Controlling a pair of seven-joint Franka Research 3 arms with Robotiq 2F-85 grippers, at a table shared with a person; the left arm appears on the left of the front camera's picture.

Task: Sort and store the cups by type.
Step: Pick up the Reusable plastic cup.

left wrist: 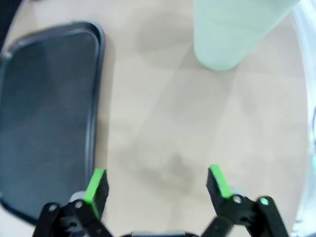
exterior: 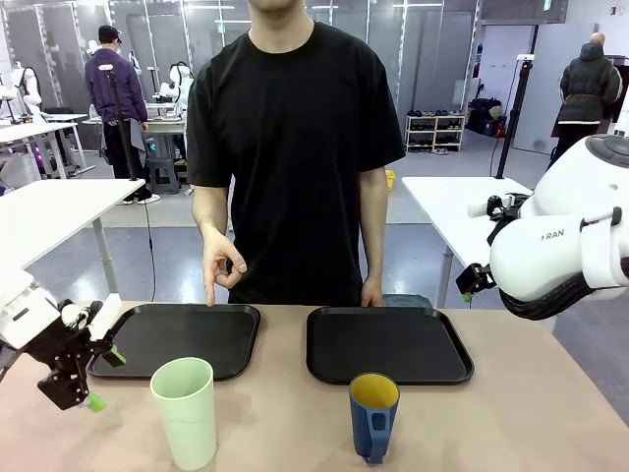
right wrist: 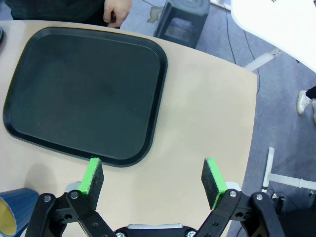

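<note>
Tumbler (exterior: 184, 411) and mug (exterior: 373, 416) upright on table (exterior: 531, 413).

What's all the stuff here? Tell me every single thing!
Tall pale mint-green tumbler: one, green, table's near side, before the left tray.
Dark blue handled mug: one, blue, yellow inside, before the right tray.
Flat black trays: two, black, side by side; left tray, right tray.
Table: one, beige.
Person's hands: two; right hand pointing at left tray, left hand at table's far edge.
Left gripper: one, black, green pads, open, near tumbler.
Right gripper: one, same colours, open, by right tray.
</note>
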